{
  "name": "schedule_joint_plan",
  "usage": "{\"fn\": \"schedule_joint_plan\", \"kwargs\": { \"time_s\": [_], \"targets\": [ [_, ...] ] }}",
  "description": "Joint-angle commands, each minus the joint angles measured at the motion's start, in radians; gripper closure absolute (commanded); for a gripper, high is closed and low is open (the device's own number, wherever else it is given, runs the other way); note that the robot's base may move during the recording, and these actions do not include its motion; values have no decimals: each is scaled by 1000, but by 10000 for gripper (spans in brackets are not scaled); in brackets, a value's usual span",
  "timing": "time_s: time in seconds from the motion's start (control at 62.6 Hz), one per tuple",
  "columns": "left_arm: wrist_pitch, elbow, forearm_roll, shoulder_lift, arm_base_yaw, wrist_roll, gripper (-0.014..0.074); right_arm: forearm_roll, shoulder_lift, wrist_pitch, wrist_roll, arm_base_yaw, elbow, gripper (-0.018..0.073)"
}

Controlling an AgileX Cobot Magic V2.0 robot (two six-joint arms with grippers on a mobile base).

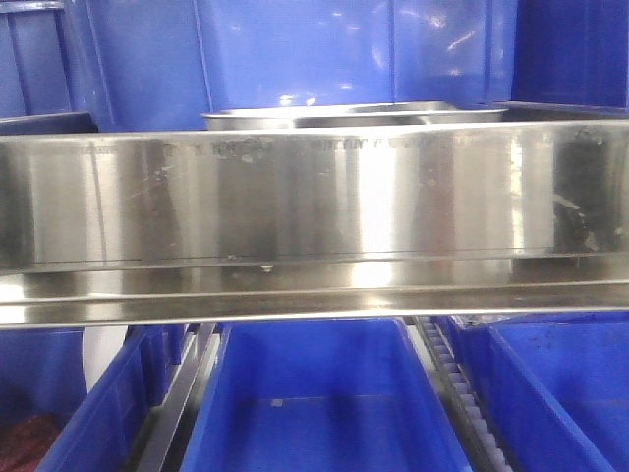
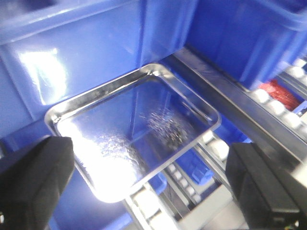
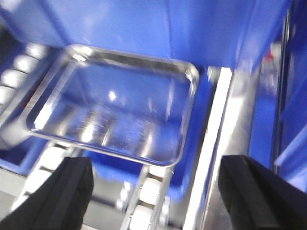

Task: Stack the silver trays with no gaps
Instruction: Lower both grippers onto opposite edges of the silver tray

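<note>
In the front view the rim of a silver tray (image 1: pixel 354 116) shows above and behind the wide steel rail (image 1: pixel 314 202); neither gripper shows there. In the left wrist view a shiny silver tray (image 2: pixel 134 129) rests empty on roller tracks against a blue bin. My left gripper (image 2: pixel 151 191) is open and empty, just short of the tray's near corner. In the right wrist view a silver tray (image 3: pixel 115 105) lies empty on rollers. My right gripper (image 3: pixel 153 191) is open and empty below the tray's near edge. I cannot tell whether both wrist views show the same tray.
Blue plastic bins (image 1: pixel 324 403) stand below the rail and more blue bins (image 1: pixel 295 49) behind it. Roller tracks (image 2: pixel 192 187) run under the tray. A bright steel bar (image 3: pixel 216 143) runs along the tray's right side. A bin with red contents (image 2: pixel 280 93) is at the right.
</note>
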Motion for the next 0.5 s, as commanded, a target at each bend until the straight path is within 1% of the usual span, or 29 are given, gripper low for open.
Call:
{"fn": "schedule_joint_plan", "kwargs": {
  "time_s": [0.0,0.032,0.048,0.128,0.144,0.176,0.208,0.24,0.288,0.399,0.479],
  "targets": [
    [20,-111,53,48,-18,-85,60,-49,53,18,23,1,-103,-63],
    [59,-145,104,81,-28,-133,60,-57,80,35,26,1,-126,-63],
    [83,-158,126,94,-31,-159,60,-58,91,40,26,1,-134,-28],
    [183,-231,267,165,-55,-304,62,-58,148,67,26,1,-166,-28],
    [199,-248,288,175,-61,-338,62,-58,156,69,26,1,-166,-28],
    [228,-268,331,196,-66,-377,62,-58,171,72,26,1,-166,-28],
    [249,-284,354,218,-68,-408,64,-58,192,78,26,1,-166,-28],
    [261,-299,368,237,-70,-441,70,-58,213,85,26,1,-166,-28],
    [269,-310,368,257,-70,-470,71,-58,236,93,26,1,-166,-28],
    [287,-314,366,288,-70,-476,71,-57,287,99,26,1,-166,-28],
    [300,-314,375,310,-70,-505,71,-57,316,90,26,1,-166,-28]
  ]
}}
